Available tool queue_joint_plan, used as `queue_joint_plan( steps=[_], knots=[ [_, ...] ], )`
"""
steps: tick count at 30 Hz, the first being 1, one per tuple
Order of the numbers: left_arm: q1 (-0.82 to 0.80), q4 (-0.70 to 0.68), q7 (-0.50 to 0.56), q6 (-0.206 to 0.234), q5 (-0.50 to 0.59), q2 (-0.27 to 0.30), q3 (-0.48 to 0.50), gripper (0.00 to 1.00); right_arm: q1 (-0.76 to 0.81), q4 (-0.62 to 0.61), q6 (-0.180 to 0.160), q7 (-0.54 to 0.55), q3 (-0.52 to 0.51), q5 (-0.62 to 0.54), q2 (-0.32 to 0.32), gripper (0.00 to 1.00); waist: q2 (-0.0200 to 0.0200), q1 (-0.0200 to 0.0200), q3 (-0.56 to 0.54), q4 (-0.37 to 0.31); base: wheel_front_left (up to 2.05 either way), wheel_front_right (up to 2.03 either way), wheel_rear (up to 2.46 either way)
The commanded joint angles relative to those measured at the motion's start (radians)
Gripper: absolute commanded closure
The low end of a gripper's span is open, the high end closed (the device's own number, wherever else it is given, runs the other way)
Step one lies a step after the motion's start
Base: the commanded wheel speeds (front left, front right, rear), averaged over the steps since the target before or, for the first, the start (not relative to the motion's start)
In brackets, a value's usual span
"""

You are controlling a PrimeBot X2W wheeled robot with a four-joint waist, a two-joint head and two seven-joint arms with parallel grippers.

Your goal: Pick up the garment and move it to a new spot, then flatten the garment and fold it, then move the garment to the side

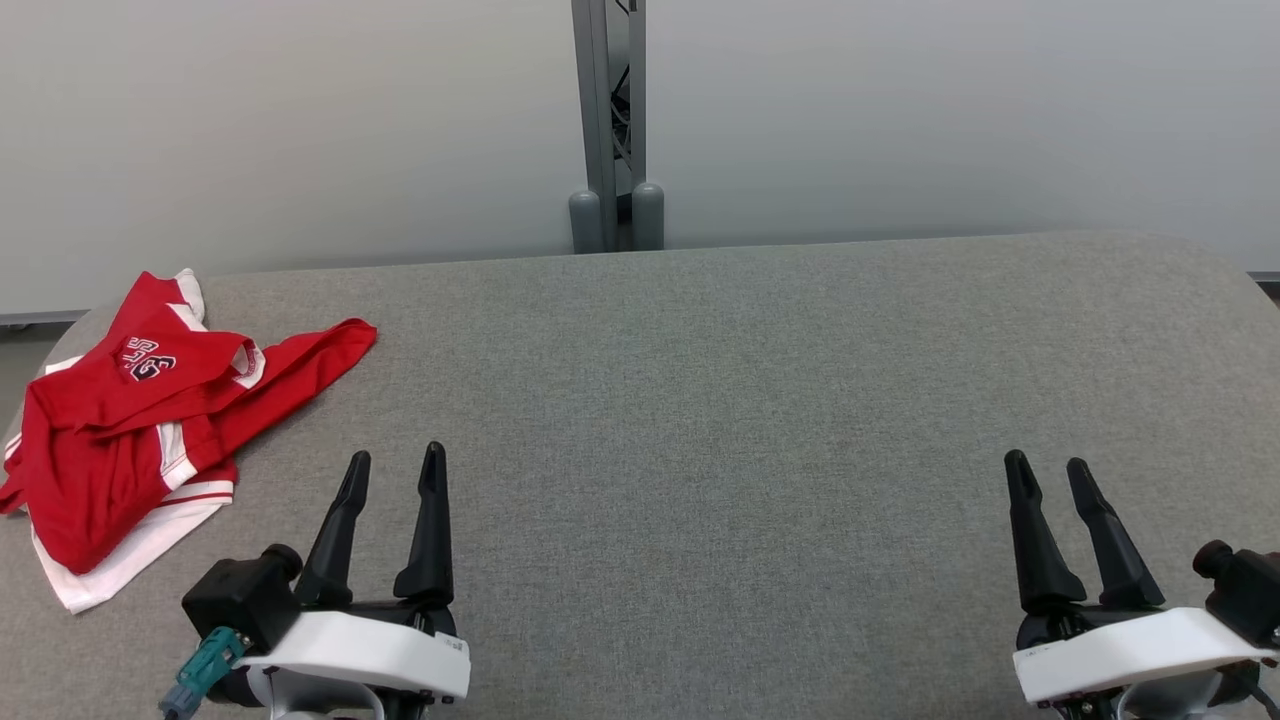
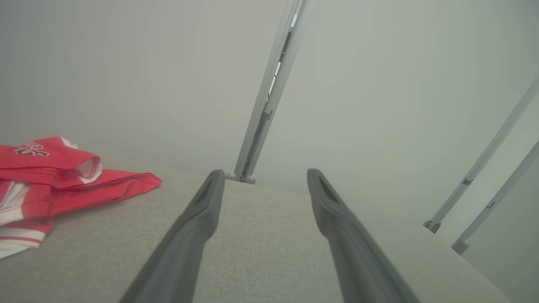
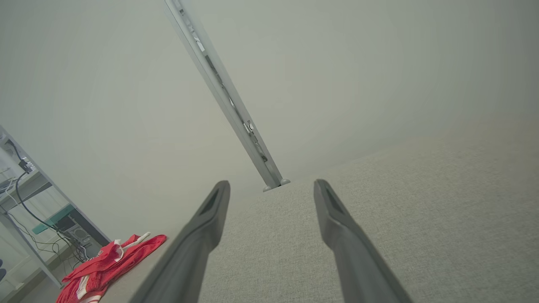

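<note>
Entry: red garment [image 1: 130, 430], crumpled, not yet picked up.
One piece, red with white trim, heaped on the grey bench [image 1: 720, 400]. It lies to the left of the left claw [image 1: 397, 458] and a little beyond it, not touching, and well apart from the right claw [image 1: 1047, 463]. Both claws are empty, fingers spread apart, low over bare bench. Step in hand, as I judge it: the first pickup, not begun. The next move calls for the left claw to swing left over the heap and close on a raised fold.
</note>
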Motion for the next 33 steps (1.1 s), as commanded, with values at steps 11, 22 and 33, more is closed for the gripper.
queue_joint_plan(
  steps=[11,22,33],
  knots=[
    [0.006,-0.026,-0.027,0.003,0.133,0.003,-0.006,0.0,0.012,-0.044,0.002,-0.046,0.017,-0.12,-0.011,0.0,0.0,0.0,0.001,0.004,0.0,0.0,0.0],
    [0.021,-0.025,-0.046,0.0,0.216,0.001,0.001,0.0,0.025,-0.062,0.002,-0.075,0.027,-0.204,-0.012,0.0,0.0,0.0,-0.005,0.003,0.0,0.0,0.0],
    [0.033,-0.031,-0.064,-0.003,0.262,0.001,0.008,0.0,0.041,-0.077,0.002,-0.103,0.049,-0.273,-0.013,0.0,0.0,0.0,-0.011,0.005,0.0,0.0,0.0]
  ],
)
